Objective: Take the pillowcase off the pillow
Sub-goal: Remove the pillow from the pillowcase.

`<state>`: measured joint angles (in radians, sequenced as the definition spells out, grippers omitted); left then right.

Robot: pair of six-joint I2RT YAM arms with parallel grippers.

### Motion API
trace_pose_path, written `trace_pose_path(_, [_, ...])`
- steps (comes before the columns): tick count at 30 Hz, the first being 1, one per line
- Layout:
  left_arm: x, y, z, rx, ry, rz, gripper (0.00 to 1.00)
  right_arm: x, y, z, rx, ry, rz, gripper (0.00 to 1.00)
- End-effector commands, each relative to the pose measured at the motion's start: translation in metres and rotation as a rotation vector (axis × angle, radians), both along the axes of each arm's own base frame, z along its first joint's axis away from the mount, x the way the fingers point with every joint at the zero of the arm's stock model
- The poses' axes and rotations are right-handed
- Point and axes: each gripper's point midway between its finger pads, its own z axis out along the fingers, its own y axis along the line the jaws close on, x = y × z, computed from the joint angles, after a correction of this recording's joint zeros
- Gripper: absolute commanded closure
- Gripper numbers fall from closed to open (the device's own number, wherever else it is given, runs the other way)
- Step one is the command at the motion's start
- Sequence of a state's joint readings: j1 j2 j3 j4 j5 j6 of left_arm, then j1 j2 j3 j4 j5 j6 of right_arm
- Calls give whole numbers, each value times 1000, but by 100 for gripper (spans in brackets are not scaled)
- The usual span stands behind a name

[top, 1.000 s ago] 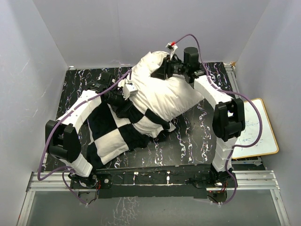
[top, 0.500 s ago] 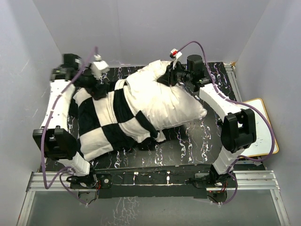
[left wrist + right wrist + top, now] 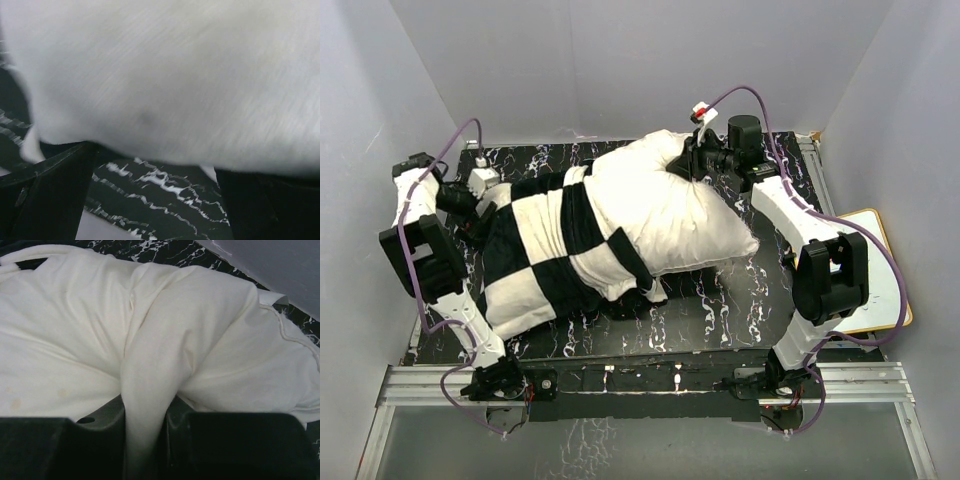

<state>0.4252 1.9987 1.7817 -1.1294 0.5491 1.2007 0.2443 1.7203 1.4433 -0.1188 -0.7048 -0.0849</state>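
Note:
The off-white pillow point(image 3: 665, 210) lies across the middle of the table, and its left half is still inside the black-and-white checkered pillowcase point(image 3: 535, 255). My right gripper point(image 3: 686, 160) is at the pillow's far top corner. In the right wrist view it point(image 3: 145, 440) is shut on a pinched fold of the pillow point(image 3: 150, 340). My left gripper point(image 3: 478, 203) is at the pillowcase's far left edge. In the left wrist view its jaws point(image 3: 155, 160) stand wide apart with bare table between them, and white plush pillowcase point(image 3: 165, 75) lies over the fingertips.
The black marbled table point(image 3: 720, 310) is closed in by grey walls on the left, back and right. A white board with an orange rim point(image 3: 868, 275) lies off the table's right edge. The left arm's elbow point(image 3: 420, 255) is close to the left wall.
My left gripper swung from the pillow's middle to the far left, drawing the pillowcase out leftward and flatter. The right gripper kept its hold and shifted slightly right; the pillow stayed held up.

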Motion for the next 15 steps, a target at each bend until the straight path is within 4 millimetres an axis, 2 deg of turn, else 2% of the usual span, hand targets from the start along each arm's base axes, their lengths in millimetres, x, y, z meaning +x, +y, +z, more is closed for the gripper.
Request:
trace_pose_path(1, [-22,-80,2,-77,23,-148,4,44,-43,48,-15,-138,-239,92])
trace_pose_path(3, [-33,-130,-6,-111,47,-195,10,65,-70,58,19,-130,-390,92])
trace_pose_path(6, [-50,-214,3,-203,68,-284,15,87,-116,70,97,-100,-582,92])
trace_pose_path(7, [-55,-238,8,-231,77,-312,16,91,-128,75,112,-99,-628,92])
trace_pose_path(9, [-55,-271,20,-273,64,-332,18,96,-147,77,113,-105,-708,92])
trace_pose_path(10, [-51,-280,25,-285,55,-328,19,97,-153,79,108,-113,-735,92])
trace_pose_path(12, [-44,-283,34,-274,33,-333,19,96,-160,77,92,-116,-767,92])
trace_pose_path(13, [-38,-277,39,-239,12,-331,17,96,-164,74,82,-113,-785,92])
trace_pose_path(15, [-33,-253,38,-160,-23,-339,4,94,-168,68,66,-115,-801,92])
